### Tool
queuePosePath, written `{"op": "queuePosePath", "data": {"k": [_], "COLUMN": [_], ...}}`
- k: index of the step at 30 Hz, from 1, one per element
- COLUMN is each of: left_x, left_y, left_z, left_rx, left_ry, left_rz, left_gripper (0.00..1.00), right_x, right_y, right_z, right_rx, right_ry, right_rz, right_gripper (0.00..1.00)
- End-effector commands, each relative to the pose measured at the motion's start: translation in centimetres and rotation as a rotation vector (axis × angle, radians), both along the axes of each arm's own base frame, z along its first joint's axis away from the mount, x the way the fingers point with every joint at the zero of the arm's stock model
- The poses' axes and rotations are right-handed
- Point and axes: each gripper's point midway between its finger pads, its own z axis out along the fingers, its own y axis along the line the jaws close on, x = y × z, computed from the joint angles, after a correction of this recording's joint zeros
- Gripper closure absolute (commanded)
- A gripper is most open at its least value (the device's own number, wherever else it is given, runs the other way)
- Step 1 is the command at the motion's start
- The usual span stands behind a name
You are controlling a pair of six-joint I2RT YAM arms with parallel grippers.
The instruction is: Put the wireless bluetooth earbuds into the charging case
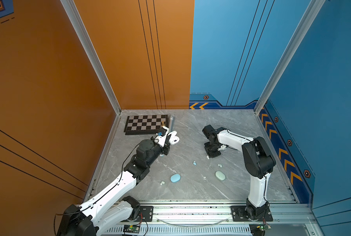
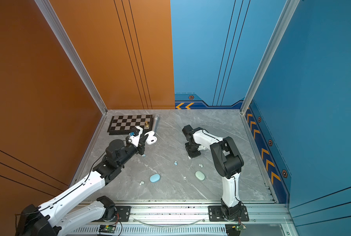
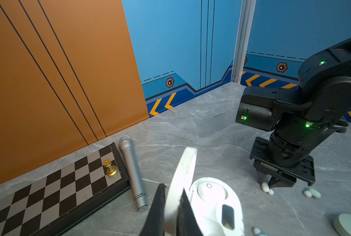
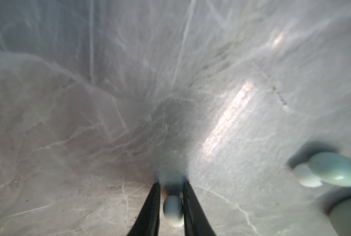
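roughly six earbuds (image 1: 194, 163), three cases (image 1: 175, 178)

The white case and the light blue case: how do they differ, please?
The white case is open, lid pinched by the left gripper; the light blue case shut, untouched. The white case sits by the chessboard, the light blue case far from it. Both are oval.

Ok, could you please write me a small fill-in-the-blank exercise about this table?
1. The left tool grips the open white case by its ___.
2. The right tool has a white earbud ___ its fingers.
3. The chess piece on the chessboard is ___ in colour.
4. The blue case and the green case are both ___.
Answers: lid; between; gold; closed.
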Motion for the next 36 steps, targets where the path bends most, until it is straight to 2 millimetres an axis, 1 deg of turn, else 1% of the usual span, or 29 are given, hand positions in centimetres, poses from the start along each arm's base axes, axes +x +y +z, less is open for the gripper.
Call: {"op": "queuePosePath", "data": {"k": [1,5,10,13,17,29,36], "left_x": [0.1,0.1,0.1,0.1,0.2,0.1,0.0], "left_y": [0.6,0.7,0.7,0.7,0.7,0.6,0.7], "left_z": [0.7,0.7,0.5,0.5,0.4,0.5,0.6], "left_rx": [-0.001,-0.002,-0.001,-0.001,0.000,-0.004,-0.005], "left_ry": [-0.025,-0.024,-0.020,-0.020,-0.018,-0.018,-0.022], "left_rz": [0.024,0.025,0.026,0.028,0.027,0.021,0.023], "left_gripper": [1.00,1.00,1.00,1.00,1.00,1.00,1.00], "right_x": [0.1,-0.3,0.0,0.1,-0.6,-1.0,-1.7], "right_y": [-0.7,-0.7,-0.7,-0.9,-1.0,-0.3,0.2], "right_z": [-1.9,-2.1,-1.8,-1.6,-1.7,-1.8,-2.0], "right_rx": [-0.056,-0.062,-0.071,-0.081,-0.082,-0.089,-0.083], "right_ry": [0.013,0.019,0.002,-0.003,0.009,0.020,0.058], "right_rz": [0.026,0.041,0.090,0.123,0.125,0.182,0.257], "right_gripper": [0.78,0.80,0.81,0.77,0.71,0.64,0.64]}}
